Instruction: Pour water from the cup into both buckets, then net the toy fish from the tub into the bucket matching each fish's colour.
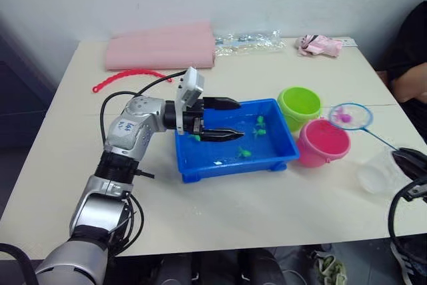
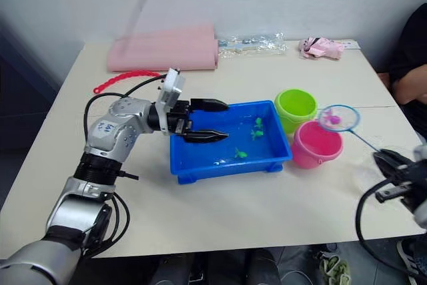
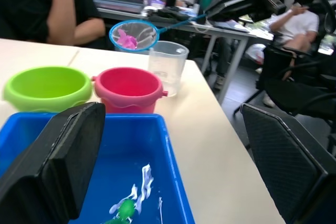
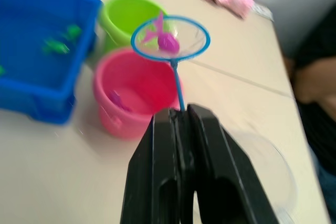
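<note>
Above the pink bucket, with right gripper clamped on the net holding a pink fish and left gripper apart over the tub: tip slowly, keeping the hoop over the opening.

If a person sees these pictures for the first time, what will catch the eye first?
Probably the bright blue tub at the table's centre, with small green fish in it and the open left pincer held over it. Next, the net on the right, gripped by the right pincer, holds a pink fish above the pink bucket, beside the green bucket.
</note>
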Action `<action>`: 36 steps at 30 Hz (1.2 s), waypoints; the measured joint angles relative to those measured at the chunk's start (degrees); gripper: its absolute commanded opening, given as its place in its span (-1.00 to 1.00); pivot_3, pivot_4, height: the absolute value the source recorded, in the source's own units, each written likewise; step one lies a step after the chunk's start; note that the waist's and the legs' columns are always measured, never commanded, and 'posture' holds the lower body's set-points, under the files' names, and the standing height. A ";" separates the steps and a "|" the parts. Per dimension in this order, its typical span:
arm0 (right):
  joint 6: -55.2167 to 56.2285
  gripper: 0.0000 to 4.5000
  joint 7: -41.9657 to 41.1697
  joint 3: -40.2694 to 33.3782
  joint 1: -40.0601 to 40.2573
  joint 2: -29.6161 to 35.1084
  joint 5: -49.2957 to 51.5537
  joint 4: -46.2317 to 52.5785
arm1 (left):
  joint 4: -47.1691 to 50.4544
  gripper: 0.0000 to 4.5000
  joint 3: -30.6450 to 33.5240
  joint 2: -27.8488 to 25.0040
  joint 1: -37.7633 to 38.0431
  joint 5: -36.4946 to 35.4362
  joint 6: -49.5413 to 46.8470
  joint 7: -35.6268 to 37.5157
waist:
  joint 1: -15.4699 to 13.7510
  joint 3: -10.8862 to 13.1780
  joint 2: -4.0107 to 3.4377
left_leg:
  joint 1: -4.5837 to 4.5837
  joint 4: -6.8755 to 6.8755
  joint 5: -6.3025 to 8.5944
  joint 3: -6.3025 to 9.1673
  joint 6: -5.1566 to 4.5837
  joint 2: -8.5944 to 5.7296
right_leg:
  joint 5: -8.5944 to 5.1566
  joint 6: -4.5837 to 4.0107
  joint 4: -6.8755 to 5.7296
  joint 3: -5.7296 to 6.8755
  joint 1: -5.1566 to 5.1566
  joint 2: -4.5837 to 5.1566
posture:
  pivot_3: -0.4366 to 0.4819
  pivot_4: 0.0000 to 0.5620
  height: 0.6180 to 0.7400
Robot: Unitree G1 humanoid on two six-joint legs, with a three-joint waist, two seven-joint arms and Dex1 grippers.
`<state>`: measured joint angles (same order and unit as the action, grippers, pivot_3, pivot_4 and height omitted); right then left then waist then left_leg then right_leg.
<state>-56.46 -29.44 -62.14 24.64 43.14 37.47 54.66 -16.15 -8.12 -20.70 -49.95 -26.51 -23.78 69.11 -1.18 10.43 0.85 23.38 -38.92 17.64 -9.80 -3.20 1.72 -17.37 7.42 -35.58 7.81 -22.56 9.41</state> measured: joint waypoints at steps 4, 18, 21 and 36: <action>14.53 -1.00 -2.37 4.95 10.55 5.37 -18.00 -0.13 | -0.95 0.99 -0.10 0.43 -1.25 0.63 0.89 0.90 | 0.05 0.00 0.00 | -0.07 0.02 0.00 -0.05 0.03 0.03 | 0.00 0.00 -0.01 -0.04 0.00 -0.02 | -0.05 -0.47 0.96; 70.14 -1.00 -2.81 11.87 13.77 16.99 -68.49 -19.29 | -2.29 0.99 1.08 -0.38 -1.20 1.23 1.71 0.23 | 0.01 0.09 0.15 | -0.07 -0.04 -0.02 -0.07 0.05 0.03 | -0.02 0.02 0.00 -0.05 0.02 -0.02 | -0.05 -0.47 0.96; 74.73 -1.00 -2.80 11.97 11.02 17.20 -70.71 -22.55 | -1.83 0.99 1.47 -0.70 -0.96 1.23 1.60 -0.30 | 0.11 0.09 0.15 | -0.08 -0.05 -0.03 -0.06 0.07 0.05 | -0.02 0.02 -0.02 -0.05 0.03 -0.03 | -0.05 -0.47 0.96; 90.37 -1.00 -3.26 14.35 1.19 22.55 -73.28 -36.42 | 1.85 0.99 2.64 -2.61 0.95 1.21 -0.05 -1.53 | 0.77 0.09 0.14 | -0.12 -0.17 -0.05 -0.06 0.02 0.03 | 0.00 0.05 -0.07 -0.08 0.11 0.02 | -0.05 -0.47 0.96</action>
<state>33.92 -32.70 -47.79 25.83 65.68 -35.81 18.23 -14.30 -5.48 -23.31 -48.99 -25.30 -23.83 67.59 -0.41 10.52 0.99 23.26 -39.09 17.59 -9.86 -3.17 1.75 -17.37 7.47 -35.65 7.72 -22.45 9.43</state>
